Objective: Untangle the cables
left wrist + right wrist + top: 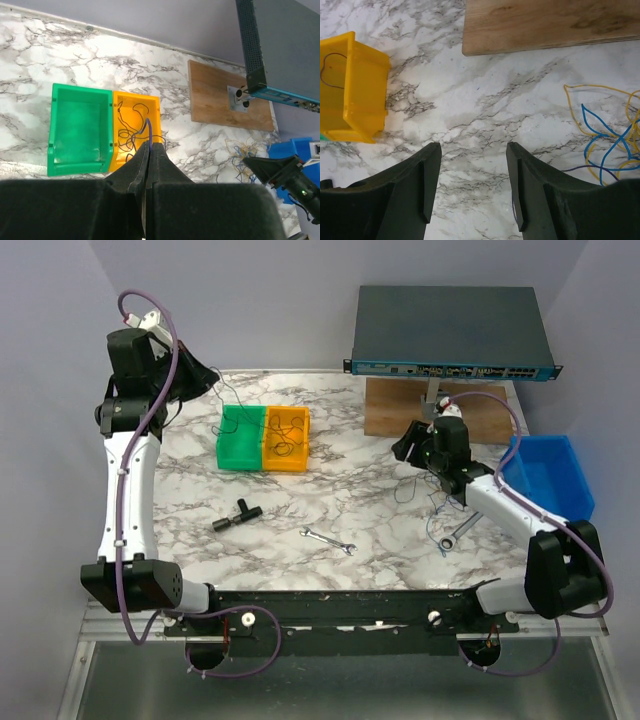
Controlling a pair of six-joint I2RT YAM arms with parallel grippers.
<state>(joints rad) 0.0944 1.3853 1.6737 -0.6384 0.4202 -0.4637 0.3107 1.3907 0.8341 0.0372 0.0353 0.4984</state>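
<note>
Far left, the left gripper (150, 145) is pinched tight, its jaws together on one thin blue cable (149, 131) that sticks up from between the tips. It hangs high up, to the left of the yellow bin (136, 96). Just to the left of that bin, touching it, sits the green bin (80, 131). Inside the yellow one lies a loose snarl of dark cables (131, 127), looping across its floor.

Moving right along the marble counter (380, 502), there's a small black tool (237, 513) lying flat, then a silver wrench (328, 541) near the front edge.

Now the right gripper (473, 147): jaws partly open, nothing between them, only bare marble below. Off to its right lies a tangle of yellow and blue cables (607, 135), loops crossing over one another flat on the counter, with a darker strand running in from the gripper side.

Behind, a wooden board (400, 410) lies under a grey network switch (450, 330). A second wrench (458, 532) rests beside the right arm, and a blue bin (555, 475) closes out the far right edge.
</note>
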